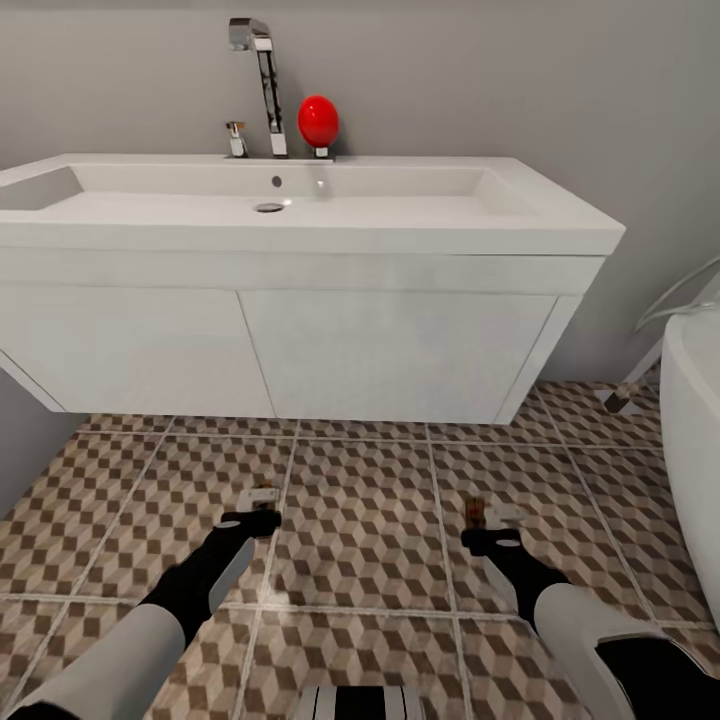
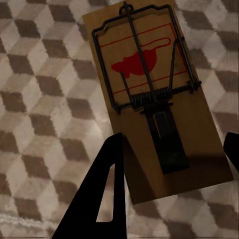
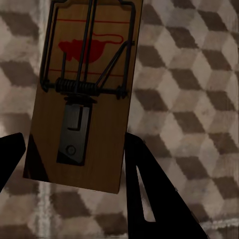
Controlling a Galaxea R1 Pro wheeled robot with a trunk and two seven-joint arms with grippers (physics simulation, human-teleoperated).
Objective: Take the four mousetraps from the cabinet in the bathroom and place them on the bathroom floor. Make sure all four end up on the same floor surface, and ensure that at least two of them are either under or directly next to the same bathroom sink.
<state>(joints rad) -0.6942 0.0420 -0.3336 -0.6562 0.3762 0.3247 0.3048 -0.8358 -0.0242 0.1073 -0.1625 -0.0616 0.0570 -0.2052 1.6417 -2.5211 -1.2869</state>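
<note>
From the head view, the left hand (image 1: 262, 517) and right hand (image 1: 487, 527) hang low over the bathroom floor (image 1: 360, 510), near the bathroom sink (image 1: 290, 205). The left wrist view shows a mousetrap (image 2: 154, 99) held between the fingers; dropped unevenly, it could flip. In the right wrist view the other mousetrap (image 3: 84, 94) is likewise pinched; letting go too high could bounce it away from the sink.

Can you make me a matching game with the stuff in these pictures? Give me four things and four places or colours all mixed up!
Things:
1. tap
2. red ball
3. mousetrap in the left gripper
4. bathtub

Places or colours:
A. white, at the right edge of the head view
B. brown wood with a red mouse picture
C. shiny chrome, standing behind the sink basin
D. on the sink's back ledge, right of the tap

Pairs: 1-C, 2-D, 3-B, 4-A
</note>
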